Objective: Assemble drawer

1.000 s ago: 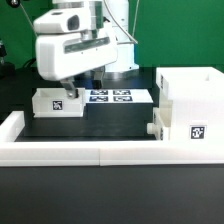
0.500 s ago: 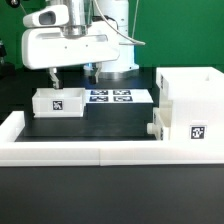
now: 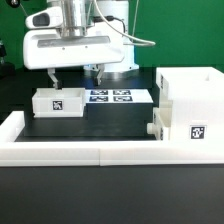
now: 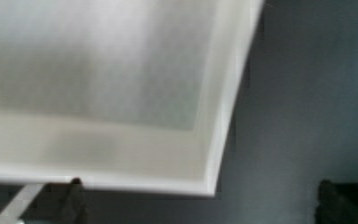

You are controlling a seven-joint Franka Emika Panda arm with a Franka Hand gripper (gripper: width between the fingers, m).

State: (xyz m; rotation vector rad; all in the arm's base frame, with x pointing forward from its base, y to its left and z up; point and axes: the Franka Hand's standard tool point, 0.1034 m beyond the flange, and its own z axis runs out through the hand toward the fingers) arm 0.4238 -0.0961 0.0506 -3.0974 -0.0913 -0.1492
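Note:
A small white open-top tray [image 3: 58,101] with a square tag on its front sits on the black table at the exterior view's left. My gripper [image 3: 76,76] hangs open and empty just above it, one dark finger [image 3: 53,75] over the tray's middle. In the wrist view the tray [image 4: 105,90] fills most of the frame. My gripper [image 4: 194,200] stands open past the tray's edge with both dark fingertips [image 4: 43,200] showing. The tall white casing [image 3: 190,95] stands at the right, with a second small tray [image 3: 157,127] sticking out of its lower left side.
The marker board [image 3: 112,96] lies flat beside the tray, near the arm's base. A long low white border wall [image 3: 100,152] runs along the front and up the left side [image 3: 12,124]. Black table surface lies between the tray and the casing.
My hand has shifted sideways just over the tray and turned, so its broad side now faces the exterior camera. The tray and casing have not moved.

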